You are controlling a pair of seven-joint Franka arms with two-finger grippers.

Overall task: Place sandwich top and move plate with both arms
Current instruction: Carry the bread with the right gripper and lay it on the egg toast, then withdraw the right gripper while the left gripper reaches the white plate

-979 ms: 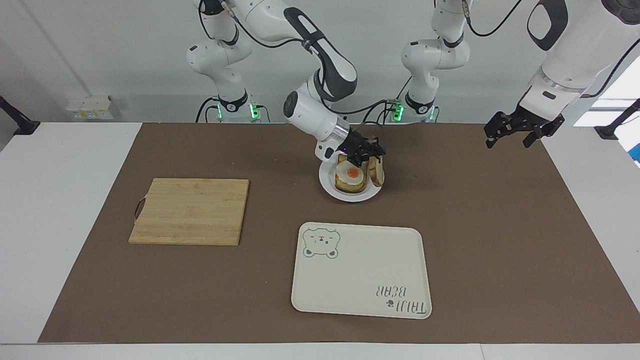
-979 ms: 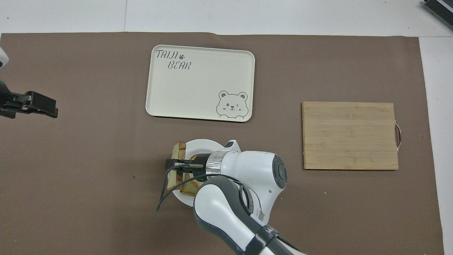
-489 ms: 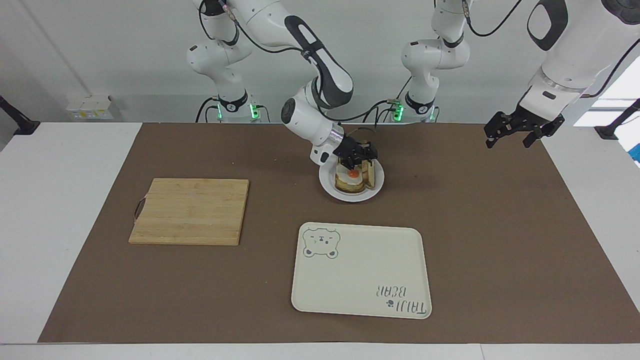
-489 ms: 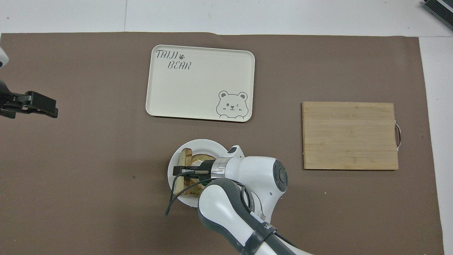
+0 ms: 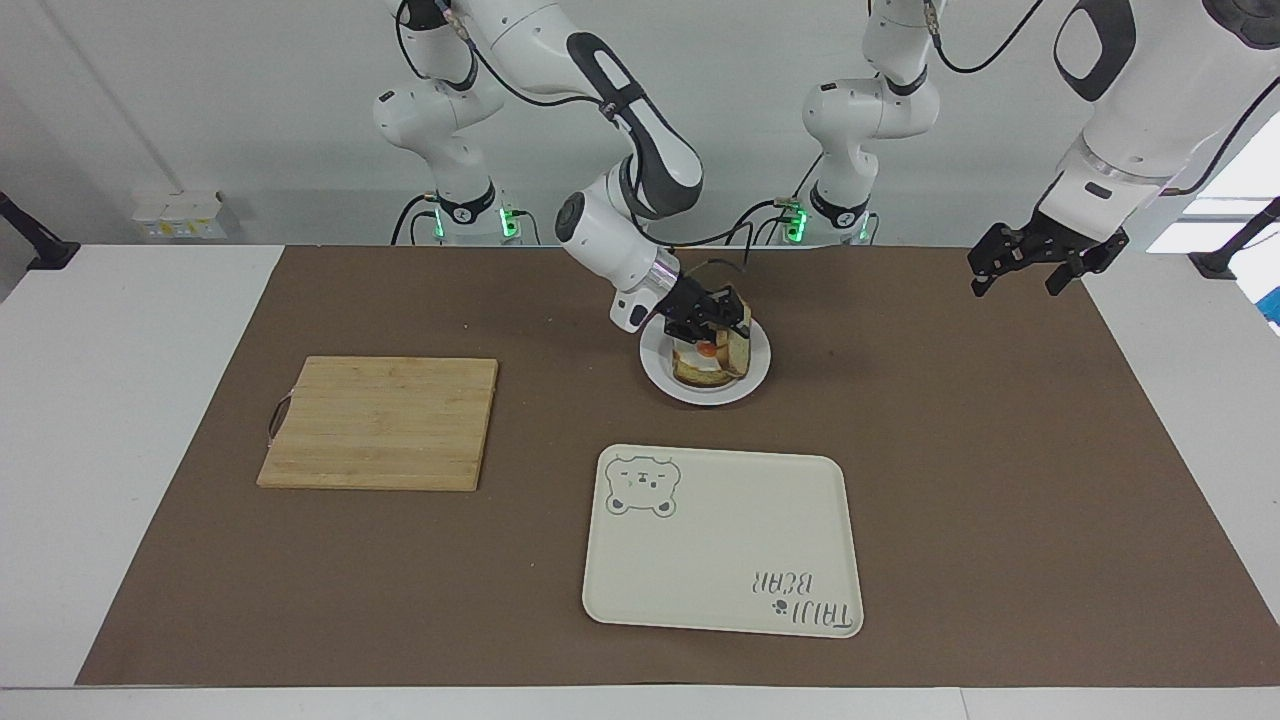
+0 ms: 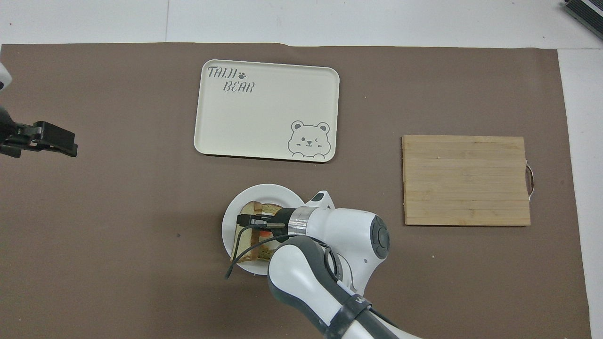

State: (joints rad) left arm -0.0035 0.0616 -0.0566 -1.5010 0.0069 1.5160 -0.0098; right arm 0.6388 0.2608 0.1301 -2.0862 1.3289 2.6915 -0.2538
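The small white plate lies on the brown mat in front of the robots, nearer to them than the tray. On it lies a bread slice topped with a fried egg. My right gripper is low over the plate and opening to let go of the sandwich top, a plain slice tilted and leaning over the egg slice. It covers most of the egg in the overhead view. My left gripper waits open and empty in the air over the left arm's end of the mat.
A cream tray with a bear drawing lies farther from the robots than the plate. A wooden cutting board lies toward the right arm's end of the table.
My right gripper has carried the sandwich top from standing at the plate's edge inward over the egg slice and tipped it down. The left arm has not moved.
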